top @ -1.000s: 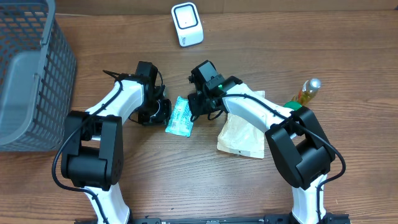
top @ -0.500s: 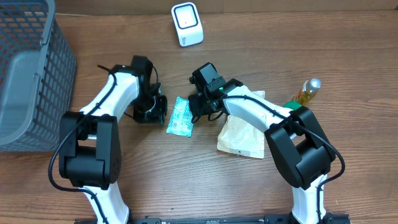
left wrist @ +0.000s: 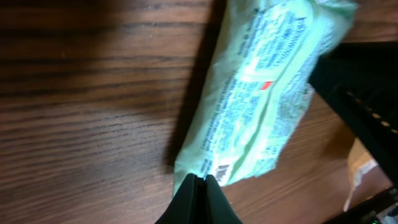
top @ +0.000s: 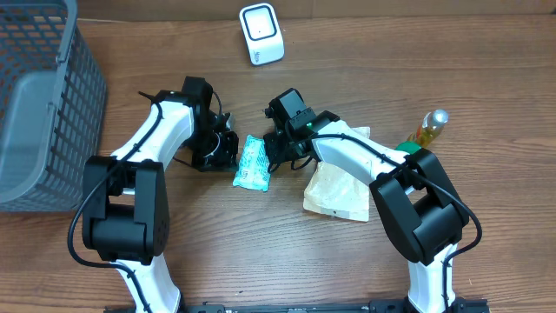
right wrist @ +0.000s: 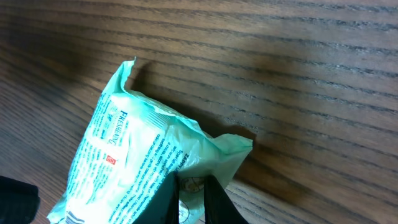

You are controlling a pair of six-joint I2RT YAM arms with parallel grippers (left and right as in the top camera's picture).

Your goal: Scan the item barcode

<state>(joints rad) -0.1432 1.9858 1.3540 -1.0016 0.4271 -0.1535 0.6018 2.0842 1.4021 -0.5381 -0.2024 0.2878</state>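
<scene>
The pale green plastic packet [top: 252, 163] lies flat between the arms. The right gripper [right wrist: 186, 190] pinches its crimped end. The left gripper [left wrist: 196, 183], fully closed and seemingly empty, hovers just above the barcode corner. That thin seal could slip out on lifting.

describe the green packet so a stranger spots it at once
From the white barcode scanner at the far edge of the wooden table, come straight toward the near side. The flat mint-green packet lies there. Its neighbour is a tan paper pouch; this one is green with printed text.

Glossy crinkled plastic wrapper [top: 252, 163] (mint green), matt grained wood table [top: 347, 261]
</scene>
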